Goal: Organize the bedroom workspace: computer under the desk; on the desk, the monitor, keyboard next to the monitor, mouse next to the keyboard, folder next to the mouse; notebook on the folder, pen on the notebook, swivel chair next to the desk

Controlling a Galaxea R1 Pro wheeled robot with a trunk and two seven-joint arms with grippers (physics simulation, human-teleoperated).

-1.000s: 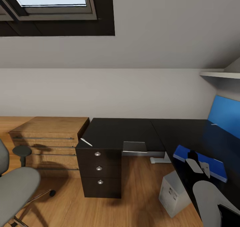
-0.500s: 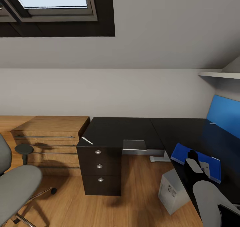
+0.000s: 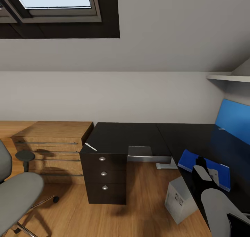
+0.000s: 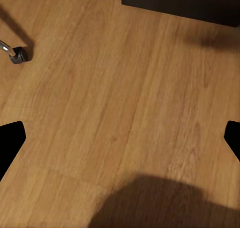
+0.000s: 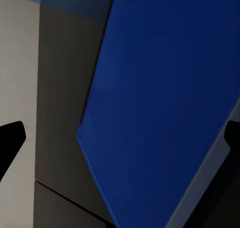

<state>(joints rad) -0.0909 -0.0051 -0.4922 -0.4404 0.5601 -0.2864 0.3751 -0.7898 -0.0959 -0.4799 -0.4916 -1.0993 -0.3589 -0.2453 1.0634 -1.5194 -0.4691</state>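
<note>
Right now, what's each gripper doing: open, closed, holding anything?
Left gripper: open, empty, over bare wood floor.
Right gripper: open, fingertips spread wide above the folder on the desk, not gripping it.

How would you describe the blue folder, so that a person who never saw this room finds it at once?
Start at the long black desk and follow its right wing toward the camera. The folder lies flat on that wing, beside the right gripper. The blue wall panel stands upright; the folder lies flat.
</note>
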